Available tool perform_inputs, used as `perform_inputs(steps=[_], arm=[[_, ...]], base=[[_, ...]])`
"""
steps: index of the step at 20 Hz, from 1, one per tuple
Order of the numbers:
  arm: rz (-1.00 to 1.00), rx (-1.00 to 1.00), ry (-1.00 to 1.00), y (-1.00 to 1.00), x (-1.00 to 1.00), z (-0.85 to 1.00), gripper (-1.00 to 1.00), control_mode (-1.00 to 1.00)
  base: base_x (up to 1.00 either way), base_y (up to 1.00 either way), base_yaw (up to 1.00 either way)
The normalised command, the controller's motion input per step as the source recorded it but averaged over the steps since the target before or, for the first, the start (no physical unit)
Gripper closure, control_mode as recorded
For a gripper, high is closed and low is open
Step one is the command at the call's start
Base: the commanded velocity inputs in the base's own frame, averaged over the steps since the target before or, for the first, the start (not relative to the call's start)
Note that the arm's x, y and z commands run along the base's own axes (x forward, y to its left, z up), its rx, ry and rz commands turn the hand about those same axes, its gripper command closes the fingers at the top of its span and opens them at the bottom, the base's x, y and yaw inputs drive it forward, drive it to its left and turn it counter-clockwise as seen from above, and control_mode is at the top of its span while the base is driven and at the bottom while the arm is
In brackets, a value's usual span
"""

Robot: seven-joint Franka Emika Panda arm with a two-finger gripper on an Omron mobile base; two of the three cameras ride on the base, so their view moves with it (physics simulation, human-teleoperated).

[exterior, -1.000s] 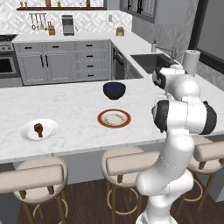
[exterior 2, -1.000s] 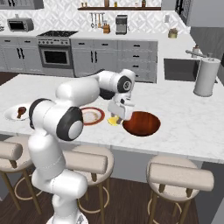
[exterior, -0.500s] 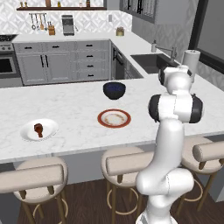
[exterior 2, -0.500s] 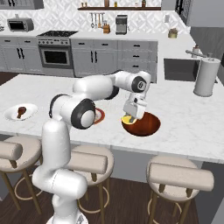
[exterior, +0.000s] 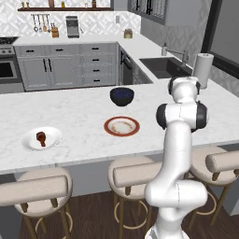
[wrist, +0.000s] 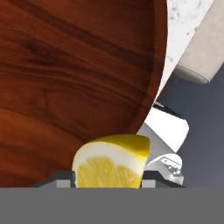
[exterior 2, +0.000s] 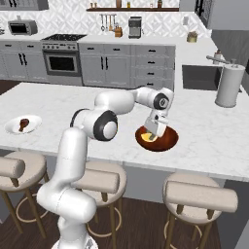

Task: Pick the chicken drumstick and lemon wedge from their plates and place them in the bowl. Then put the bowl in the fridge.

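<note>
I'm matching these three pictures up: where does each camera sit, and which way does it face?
Left base view: behind the arm's left, facing the counter; arm at right.
Right base view: behind its right; gripper over the bowl.
Hand view: on the hand, facing the lemon wedge over the bowl.
Both base views share the chicken drumstick.

Arm (exterior 2: pixel 82 146) is glossy white all over, built from fat rounded tube links. Joints are capped with dark grey/black discs: one big one at mid-frame in the right base view, a smaller one further up right of it. In the left base view the same arm (exterior: pixel 179 154) shows two dark side caps flanking a white barrel at mid-right, with a domed white link above it. Base segment at the bottom of both base views is a bulbous white pedestal. Claw (exterior 2: pixel 153 132) housing is white with small dark finger tips. No cables visible.
</note>
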Motion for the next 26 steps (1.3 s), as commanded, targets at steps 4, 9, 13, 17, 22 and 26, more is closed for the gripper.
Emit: perform_inputs(steps=[4, 9, 13, 17, 22, 26], arm=[[-0.05, -0.07, -0.02, 0.00, 0.40, -0.51, 1.00, -1.00], [-0.06, -0.05, -0.04, 0.00, 0.21, -0.37, 1.00, -1.00], [-0.11, -0.07, -0.04, 0.25, 0.00, -0.44, -1.00, -1.00], [-0.09, -0.01, -0.06, 0.12, 0.00, -0.03, -1.00, -1.00], [-0.07, 0.00, 0.00, 0.06, -0.02, 0.26, -1.00, -1.00], [-0.10, -0.02, -0.01, 0.19, -0.29, 0.48, -1.00, -1.00]], base=[[0.00, 0.00, 0.00], [0.00, 0.00, 0.00], [0.00, 0.00, 0.00], [0.00, 0.00, 0.00], [0.00, 0.00, 0.00], [0.00, 0.00, 0.00]])
